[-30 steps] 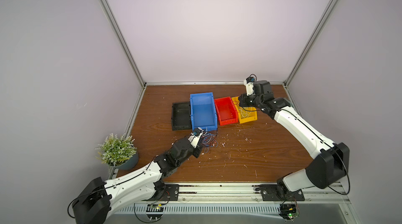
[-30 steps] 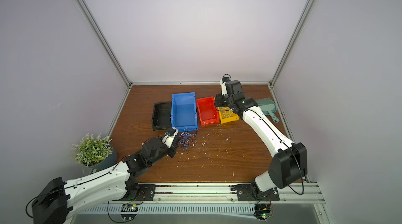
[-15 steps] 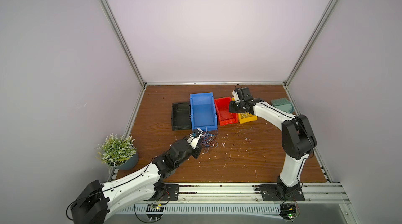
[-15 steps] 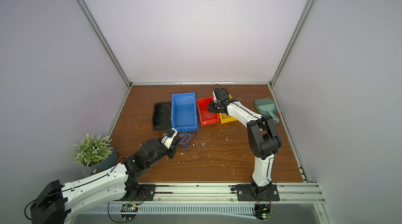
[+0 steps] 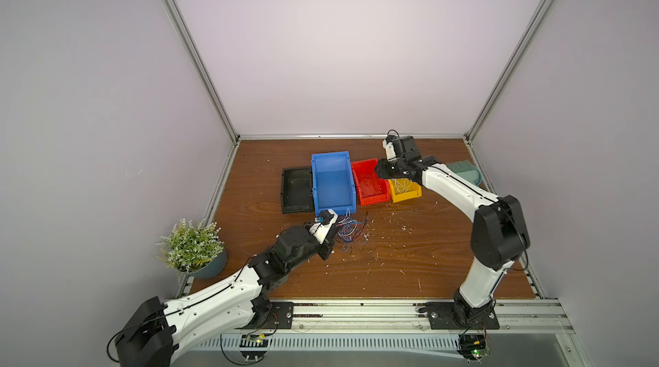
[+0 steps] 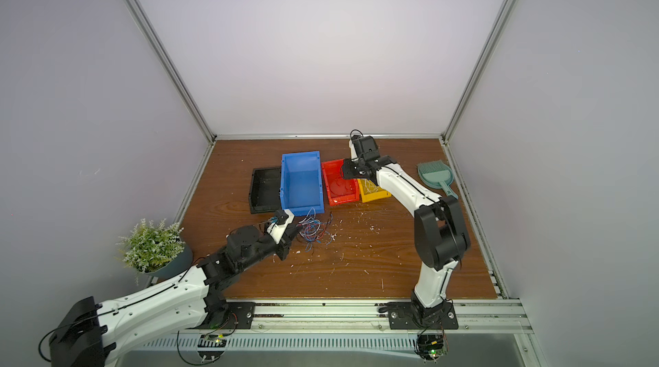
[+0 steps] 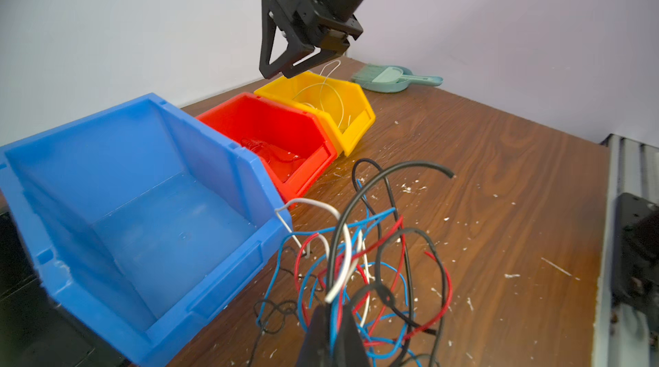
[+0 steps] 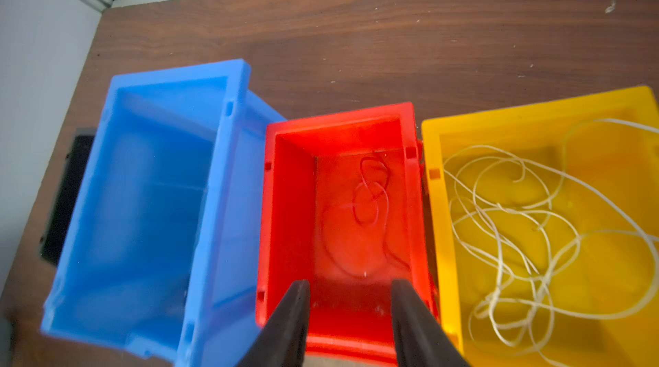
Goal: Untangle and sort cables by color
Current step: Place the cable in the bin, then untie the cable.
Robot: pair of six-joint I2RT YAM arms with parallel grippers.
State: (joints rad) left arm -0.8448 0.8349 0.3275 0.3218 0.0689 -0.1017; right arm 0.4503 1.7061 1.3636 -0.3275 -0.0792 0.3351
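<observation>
A tangle of thin blue, red, white and black cables [image 5: 351, 235] [image 6: 313, 231] lies on the wooden table just in front of the blue bin [image 5: 331, 187]. My left gripper [image 7: 331, 315] is shut on a few strands at the tangle's near edge, with blue and black ones running between the fingers. My right gripper [image 8: 351, 285] hangs open over the near end of the red bin [image 8: 285, 205], nothing between its fingers. A red cable [image 8: 371, 190] lies coiled on that bin's floor. White cables [image 8: 517, 222] fill the yellow bin [image 8: 433, 205].
A black tray [image 5: 296, 187] sits left of the blue bin; the four containers form a row. A teal dustpan [image 5: 463, 172] lies at the back right and a potted plant [image 5: 190, 247] stands off the table's left edge. White flecks litter the wood.
My right gripper has gone from shut to open and now sits over the red bin. The left gripper has stayed shut at the tangle, hardly moving.
</observation>
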